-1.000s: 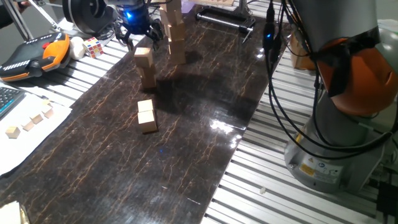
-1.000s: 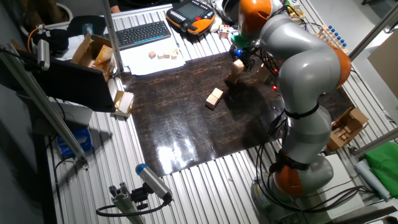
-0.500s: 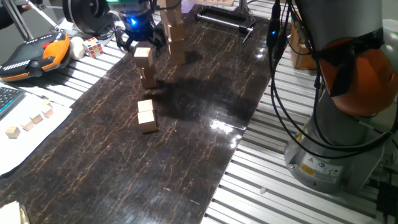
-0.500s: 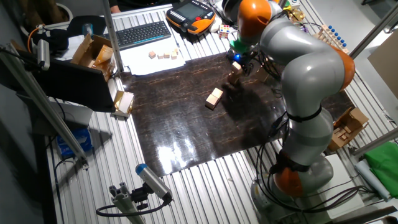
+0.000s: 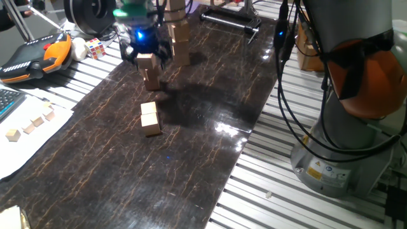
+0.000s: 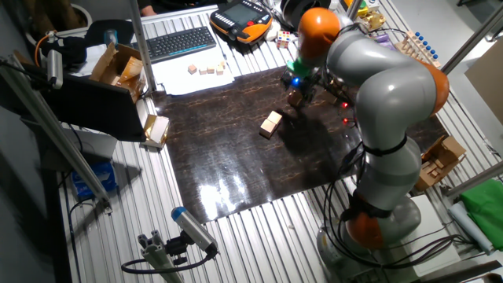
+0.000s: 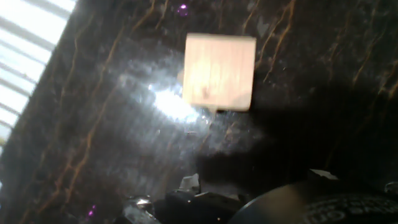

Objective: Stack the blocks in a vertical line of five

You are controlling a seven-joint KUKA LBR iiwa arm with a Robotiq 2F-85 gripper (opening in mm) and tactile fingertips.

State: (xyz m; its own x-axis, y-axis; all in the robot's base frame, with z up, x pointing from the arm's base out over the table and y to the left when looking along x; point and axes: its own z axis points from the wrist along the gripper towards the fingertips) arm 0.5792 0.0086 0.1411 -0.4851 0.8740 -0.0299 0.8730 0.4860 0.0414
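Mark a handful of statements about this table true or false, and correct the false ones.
1. A pair of blocks lies touching on the dark mat, apart from the end effector. True.
2. The end effector hangs at the top of the upright stack. True.
3. The Rubik's cube sits on the dark mat. False: it is on the slatted table, off the mat.
4. That stack is already five blocks high. False: only two blocks show in it.
5. The tiny pale cubes rest on white paper. True.
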